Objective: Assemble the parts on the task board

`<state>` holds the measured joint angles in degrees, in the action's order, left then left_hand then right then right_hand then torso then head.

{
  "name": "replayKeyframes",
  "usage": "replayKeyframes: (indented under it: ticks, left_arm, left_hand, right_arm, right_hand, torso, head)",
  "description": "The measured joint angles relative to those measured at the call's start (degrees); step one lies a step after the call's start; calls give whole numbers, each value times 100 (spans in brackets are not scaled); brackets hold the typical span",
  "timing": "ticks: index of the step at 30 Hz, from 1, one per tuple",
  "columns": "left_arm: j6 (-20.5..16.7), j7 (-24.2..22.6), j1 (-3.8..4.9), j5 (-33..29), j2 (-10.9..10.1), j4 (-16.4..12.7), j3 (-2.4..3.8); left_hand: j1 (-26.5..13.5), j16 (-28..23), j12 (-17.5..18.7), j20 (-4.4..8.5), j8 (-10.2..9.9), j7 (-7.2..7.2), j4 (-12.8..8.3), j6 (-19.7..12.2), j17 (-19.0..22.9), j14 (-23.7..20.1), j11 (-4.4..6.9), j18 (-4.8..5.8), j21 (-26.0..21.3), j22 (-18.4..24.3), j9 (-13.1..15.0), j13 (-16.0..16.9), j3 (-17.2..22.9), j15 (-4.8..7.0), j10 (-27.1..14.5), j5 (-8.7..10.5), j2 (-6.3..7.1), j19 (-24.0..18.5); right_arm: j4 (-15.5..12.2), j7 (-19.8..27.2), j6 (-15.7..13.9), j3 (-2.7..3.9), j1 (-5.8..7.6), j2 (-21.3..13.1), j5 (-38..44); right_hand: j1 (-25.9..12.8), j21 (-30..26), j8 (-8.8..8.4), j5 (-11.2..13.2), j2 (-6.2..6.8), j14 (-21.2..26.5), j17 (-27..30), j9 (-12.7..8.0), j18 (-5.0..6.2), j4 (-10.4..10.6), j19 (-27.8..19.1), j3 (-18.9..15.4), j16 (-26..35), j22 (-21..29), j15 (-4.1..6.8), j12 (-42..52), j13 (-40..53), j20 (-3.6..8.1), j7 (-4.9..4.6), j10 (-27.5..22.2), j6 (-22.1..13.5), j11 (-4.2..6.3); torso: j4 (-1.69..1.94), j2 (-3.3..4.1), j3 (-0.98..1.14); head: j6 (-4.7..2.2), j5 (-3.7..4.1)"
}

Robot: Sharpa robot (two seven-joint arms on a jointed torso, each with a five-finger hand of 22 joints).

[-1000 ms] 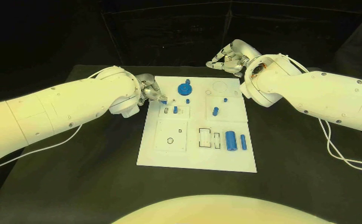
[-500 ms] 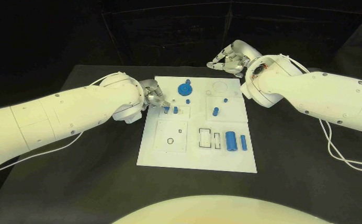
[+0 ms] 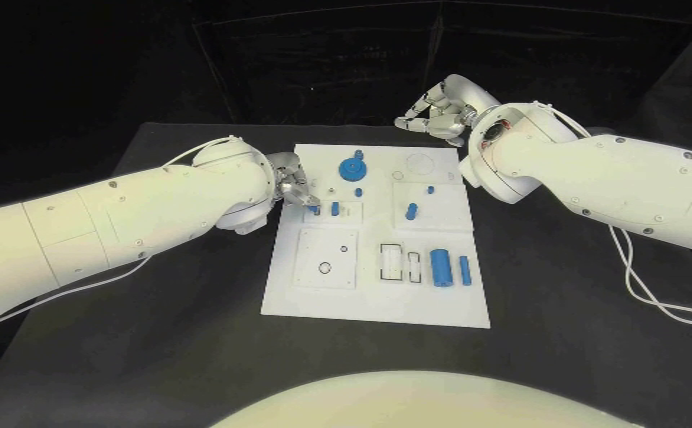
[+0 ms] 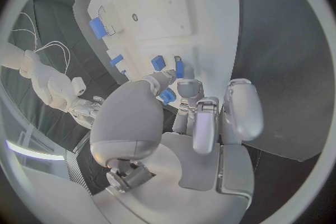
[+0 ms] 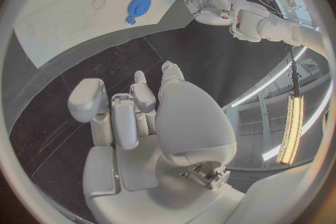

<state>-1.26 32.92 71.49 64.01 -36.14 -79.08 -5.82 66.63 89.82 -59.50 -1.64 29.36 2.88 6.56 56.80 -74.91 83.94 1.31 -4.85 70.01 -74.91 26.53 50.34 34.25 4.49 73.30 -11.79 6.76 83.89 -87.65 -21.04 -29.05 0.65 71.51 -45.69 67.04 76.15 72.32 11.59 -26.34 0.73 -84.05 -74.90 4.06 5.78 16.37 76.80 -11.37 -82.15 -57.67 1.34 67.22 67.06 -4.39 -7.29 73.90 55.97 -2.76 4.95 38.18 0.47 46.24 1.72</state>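
Since a second ago the left hand (image 3: 293, 186) has slid a little nearer along the left edge of the task board (image 3: 378, 298), from beside the far-left corner to level with the small blue pegs; the right hand (image 3: 437, 113) has kept its place beyond the board's far edge.

At the left hand, the wrist view shows the fingertips (image 4: 183, 85) drawn together down at the board's surface right by a small blue peg (image 4: 179, 69), with another blue piece (image 4: 167, 95) just under the thumb. Whether anything is actually pinched cannot be told from these pictures.

The right hand hovers over the black table (image 3: 173, 338), its fingers (image 5: 131, 102) curled loosely inward with nothing in them, well apart from the board.

On the board itself, the blue gear (image 3: 353, 168) sits near the far edge, with a thin round outline to its right. Two short blue pegs (image 3: 335, 210) stand by the left hand, and a further peg (image 3: 411, 213) stands toward the middle. Nearer the robot lie a thick blue cylinder (image 3: 440, 270) and a slimmer blue pin (image 3: 466, 270), side by side next to rectangular outlines.
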Motion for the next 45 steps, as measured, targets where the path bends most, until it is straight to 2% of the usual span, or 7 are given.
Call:
replayKeyframes:
  ticks: [37, 41, 42, 45]
  left_arm:
    - [240, 92, 8, 164, 96, 17, -10]
    - [272, 97, 11, 169, 97, 20, -10]
    - [278, 98, 11, 169, 97, 20, -10]
    - [292, 99, 11, 172, 98, 25, -10]
  left_hand:
    - [-42, 0, -20, 0, 19, 19, -41, -20, 0, 0, -11, 0, 0, 0, 13, 17, 41, -1, 9, -1, 23, 0]
    - [-173, 0, -82, 0, 83, -3, -79, 3, 0, 0, 24, 0, 23, 0, 14, 73, 79, -1, 62, 0, 4, 0]
    - [-259, 0, -86, 0, 84, -3, -224, 3, 0, 0, 24, 0, 36, 0, 14, 87, 224, -1, 63, 2, 21, 0]
    - [-448, 0, -119, 0, 118, -35, -405, 35, 0, 0, 44, 0, 36, 0, 16, 114, 305, 0, 103, 3, 86, 0]
  right_arm:
    - [-2, 7, 16, 0, 0, 14, -6]
    - [-2, 7, 17, 0, 0, 14, -6]
    - [-2, 7, 18, 0, 0, 14, -6]
    - [0, 7, 21, 0, 0, 14, -6]
  right_hand:
    - [0, 0, 0, 1, 0, 0, -4, 0, 0, 15, 0, -15, 0, 0, 0, 0, 0, 0, 0, 0, 0, 0]
    - [0, 0, 0, 1, 0, 0, -4, 0, 0, 15, 0, -15, 0, 0, 0, 0, 1, 0, 0, 0, 0, 0]
    - [0, 0, 0, 1, 0, 0, -4, 0, 0, 15, 0, -15, 0, 0, 0, 0, 0, 0, 0, 0, 0, 0]
    - [0, 0, 0, 1, 0, 0, -4, 0, 0, 15, 0, -15, 0, 0, 0, 0, -1, 0, 0, 0, 0, 0]
  torso:
    - [7, -2, -4]
    - [7, -2, -4]
    - [7, -2, -4]
    - [8, -2, -4]
  head:
    - [29, 18]
    - [30, 21]
    - [33, 25]
    - [36, 26]
